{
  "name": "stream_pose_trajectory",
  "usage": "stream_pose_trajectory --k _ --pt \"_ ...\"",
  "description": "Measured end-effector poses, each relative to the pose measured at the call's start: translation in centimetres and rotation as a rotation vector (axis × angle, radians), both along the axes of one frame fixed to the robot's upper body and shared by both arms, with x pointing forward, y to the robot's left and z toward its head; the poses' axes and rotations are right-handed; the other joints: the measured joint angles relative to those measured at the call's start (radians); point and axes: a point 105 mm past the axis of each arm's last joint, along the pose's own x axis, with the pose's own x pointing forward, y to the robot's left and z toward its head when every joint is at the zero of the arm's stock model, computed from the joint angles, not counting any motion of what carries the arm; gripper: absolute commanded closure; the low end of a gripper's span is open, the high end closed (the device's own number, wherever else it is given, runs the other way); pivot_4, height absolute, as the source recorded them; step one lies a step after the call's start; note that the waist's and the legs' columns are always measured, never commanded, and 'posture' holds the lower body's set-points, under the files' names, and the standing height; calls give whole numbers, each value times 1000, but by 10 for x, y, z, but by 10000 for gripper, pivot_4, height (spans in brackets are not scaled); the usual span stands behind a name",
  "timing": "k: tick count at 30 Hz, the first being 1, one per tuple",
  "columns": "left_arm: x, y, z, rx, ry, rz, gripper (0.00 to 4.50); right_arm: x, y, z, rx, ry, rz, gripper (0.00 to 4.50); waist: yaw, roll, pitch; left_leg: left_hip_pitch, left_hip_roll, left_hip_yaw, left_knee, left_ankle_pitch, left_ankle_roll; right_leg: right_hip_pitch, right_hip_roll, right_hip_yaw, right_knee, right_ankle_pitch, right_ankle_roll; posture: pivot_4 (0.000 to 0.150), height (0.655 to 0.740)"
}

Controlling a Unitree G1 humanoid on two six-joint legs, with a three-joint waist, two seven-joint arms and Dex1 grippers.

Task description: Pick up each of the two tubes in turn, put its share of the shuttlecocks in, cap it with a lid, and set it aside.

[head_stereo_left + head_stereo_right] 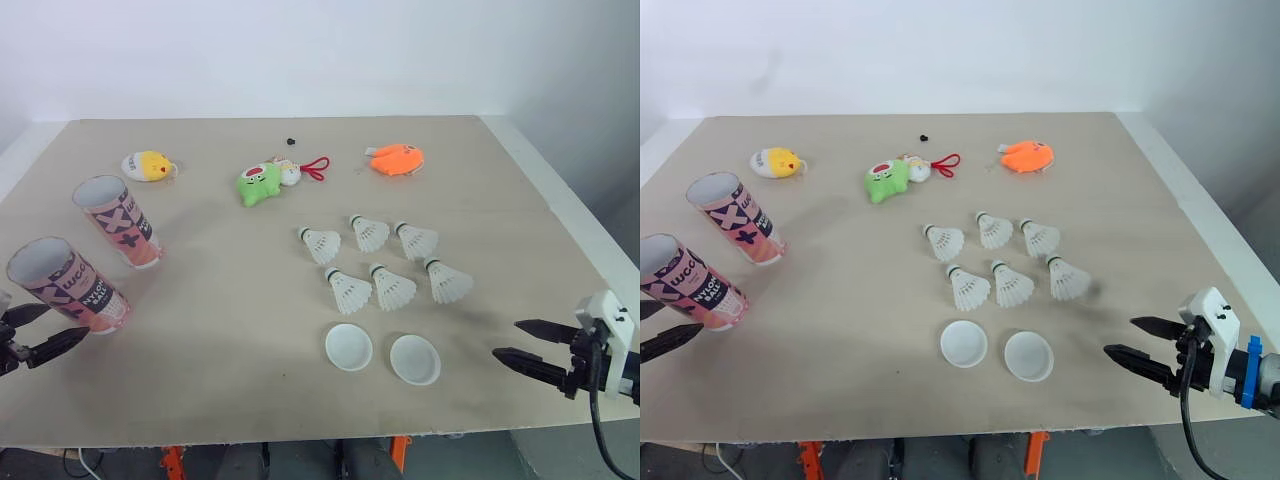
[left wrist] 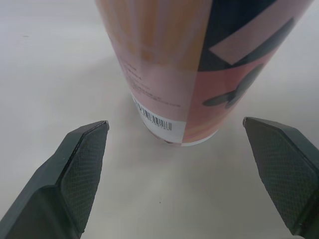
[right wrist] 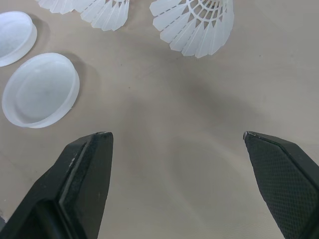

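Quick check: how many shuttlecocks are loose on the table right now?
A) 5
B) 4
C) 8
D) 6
D: six shuttlecocks lie on the table in two rows of three, just beyond the two lids.

A beige tabletop carries three soft toys near its far edge; a yellow toy lies toward the far left corner; a green toy sits about midway along, a small white piece touching it and a red cord looping just beside; an orange toy lies further right; a tiny black speck rests nearer the far edge.
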Motion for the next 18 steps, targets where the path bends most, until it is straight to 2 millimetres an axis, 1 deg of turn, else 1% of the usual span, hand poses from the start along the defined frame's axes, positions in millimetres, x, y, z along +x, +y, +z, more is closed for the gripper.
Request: stream_pose_trajectory --k 3,5,8,18 --pt "2 0 1 -2 -5 -1 0 0 0 0 -2 -5 2 262 0 0 0 0 0 0 0 0 0 0 0 0 0 0 0 1500 7400" --pt "10 -1 7 -21 -37 9 0 -1 0 -1 5 -27 6 262 1 -1 0 0 0 -1 0 0 0 0 0 0 0 0 0 1500 7400" --pt "14 -1 10 -28 -53 18 0 -1 -2 -3 6 -30 3 262 0 -1 0 0 0 1 0 0 0 0 0 1 0 1 0 1500 7400" --pt "10 0 4 -37 -17 30 0 -4 -3 -5 9 -22 9 262 0 -1 0 0 0 1 0 0 0 0 0 1 0 1 0 1500 7400"
